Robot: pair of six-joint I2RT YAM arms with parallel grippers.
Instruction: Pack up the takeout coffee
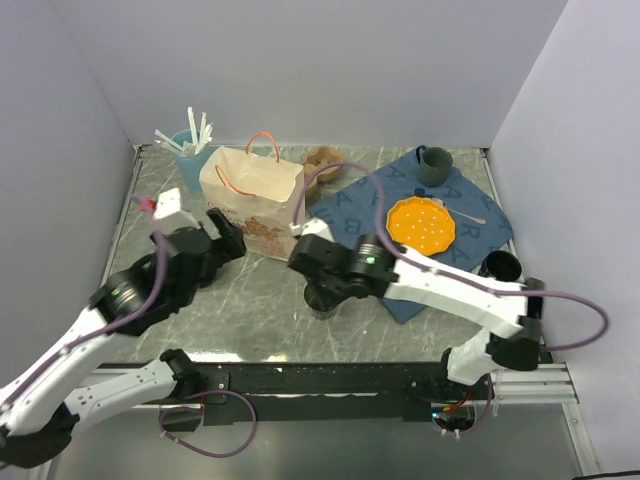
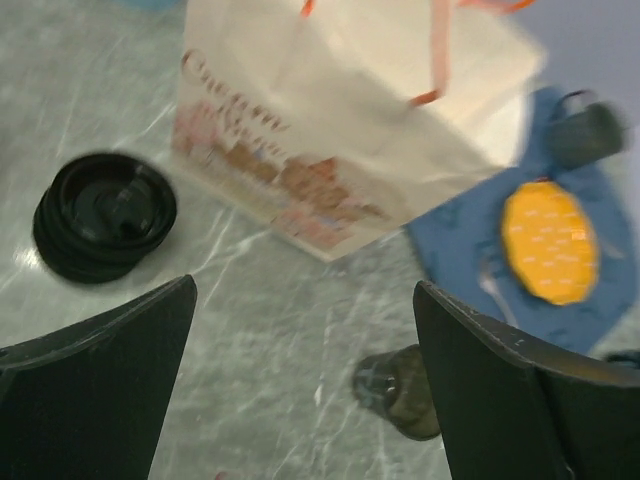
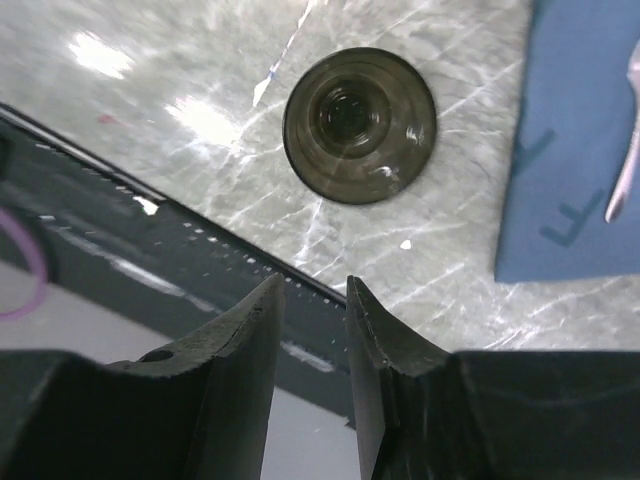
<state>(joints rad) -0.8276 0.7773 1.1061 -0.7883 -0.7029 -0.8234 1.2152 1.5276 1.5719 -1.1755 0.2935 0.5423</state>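
The takeout coffee cup (image 1: 322, 303), small and dark with a round rim, stands on the marble table just in front of the paper bag (image 1: 250, 192). The right wrist view looks down into the cup (image 3: 360, 125). My right gripper (image 1: 318, 280) hangs just above it, empty, its jaws only a narrow gap apart (image 3: 312, 285). My left gripper (image 1: 228, 237) is wide open and empty (image 2: 304, 290), left of the bag (image 2: 340, 120).
A stack of black lids (image 2: 100, 215) lies left of the bag. A light-blue cup of white sticks (image 1: 188, 145) stands at the back. A blue cloth (image 1: 370, 205) carries an orange plate (image 1: 420, 223), a teal mug (image 1: 434, 165) and a spoon. Another black cup (image 1: 500, 265) stands far right.
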